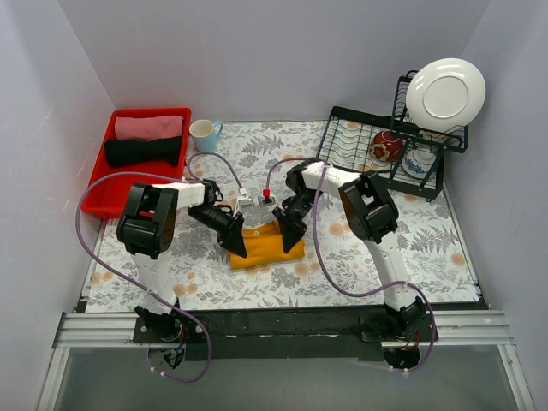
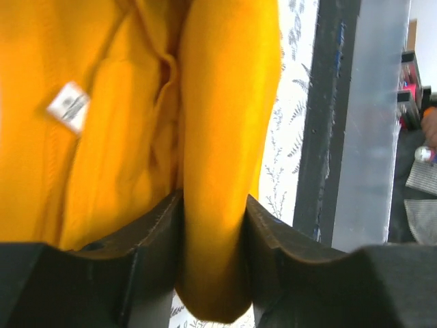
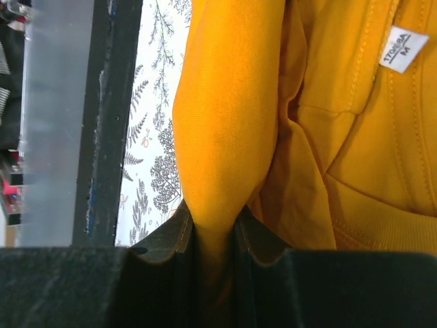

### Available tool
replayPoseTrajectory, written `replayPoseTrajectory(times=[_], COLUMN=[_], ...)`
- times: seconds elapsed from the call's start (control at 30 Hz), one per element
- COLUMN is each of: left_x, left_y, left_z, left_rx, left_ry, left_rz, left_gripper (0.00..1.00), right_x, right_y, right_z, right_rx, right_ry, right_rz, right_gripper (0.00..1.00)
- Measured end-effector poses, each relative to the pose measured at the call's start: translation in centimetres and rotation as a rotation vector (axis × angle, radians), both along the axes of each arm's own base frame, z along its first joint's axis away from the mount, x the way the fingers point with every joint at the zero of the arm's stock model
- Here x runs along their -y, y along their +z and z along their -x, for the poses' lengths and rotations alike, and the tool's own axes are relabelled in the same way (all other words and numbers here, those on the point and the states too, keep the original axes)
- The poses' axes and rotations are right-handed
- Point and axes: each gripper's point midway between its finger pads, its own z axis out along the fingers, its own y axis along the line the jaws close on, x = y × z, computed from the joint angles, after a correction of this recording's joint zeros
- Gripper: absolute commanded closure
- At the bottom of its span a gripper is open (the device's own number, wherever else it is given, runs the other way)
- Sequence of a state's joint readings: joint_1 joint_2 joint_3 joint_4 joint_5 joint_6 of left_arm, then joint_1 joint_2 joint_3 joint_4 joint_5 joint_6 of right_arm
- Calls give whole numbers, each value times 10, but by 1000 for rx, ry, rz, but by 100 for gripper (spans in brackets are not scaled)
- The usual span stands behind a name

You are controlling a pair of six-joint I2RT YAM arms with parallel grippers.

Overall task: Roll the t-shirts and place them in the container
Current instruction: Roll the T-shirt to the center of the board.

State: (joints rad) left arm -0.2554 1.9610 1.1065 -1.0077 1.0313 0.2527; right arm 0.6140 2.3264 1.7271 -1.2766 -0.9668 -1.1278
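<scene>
The orange-yellow t-shirt [image 1: 267,245] lies folded small on the floral cloth in the middle of the table. My left gripper [image 1: 237,247] is opening around its rolled near edge at the left end; in the left wrist view the thick fold [image 2: 215,171] sits between both fingers [image 2: 153,232]. My right gripper [image 1: 293,241] is shut on the same rolled edge at the right end, and the fold [image 3: 222,137] narrows between its fingers [image 3: 164,239]. A white size label [image 3: 403,49] shows on the flat part, also in the left wrist view [image 2: 68,106].
A red bin [image 1: 128,184] at the back left holds a pink roll [image 1: 150,127] and a black roll [image 1: 144,151]. A white mug [image 1: 204,134] stands beside it. A black dish rack [image 1: 342,145] with a plate [image 1: 445,92] and bowls is at the back right. The table's dark front rail [image 1: 282,324] runs near.
</scene>
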Motion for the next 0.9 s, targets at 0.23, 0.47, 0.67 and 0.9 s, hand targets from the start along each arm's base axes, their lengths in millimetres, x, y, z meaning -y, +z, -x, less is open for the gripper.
replayPoseTrajectory(times=[0.23,0.47,0.67,0.9], left_x=[-9,-26,-13,25], left_y=[0,27,88,71], left_z=[-19,-40,-25,21], left_rx=[-83,115,632,905], left_ry=[166,216,78,-172], left_rz=[-44,-104,-99,-74], left_gripper=[55,47,35,35], right_x=[1,1,-1,-2], right_y=[0,-4,-7,-8], right_z=[1,4,1,0], right_rx=[-56,-157,-286,-358], right_ry=[-26,-73,-119,-142], right_rz=[2,26,144,222], right_gripper=[95,99,99,99])
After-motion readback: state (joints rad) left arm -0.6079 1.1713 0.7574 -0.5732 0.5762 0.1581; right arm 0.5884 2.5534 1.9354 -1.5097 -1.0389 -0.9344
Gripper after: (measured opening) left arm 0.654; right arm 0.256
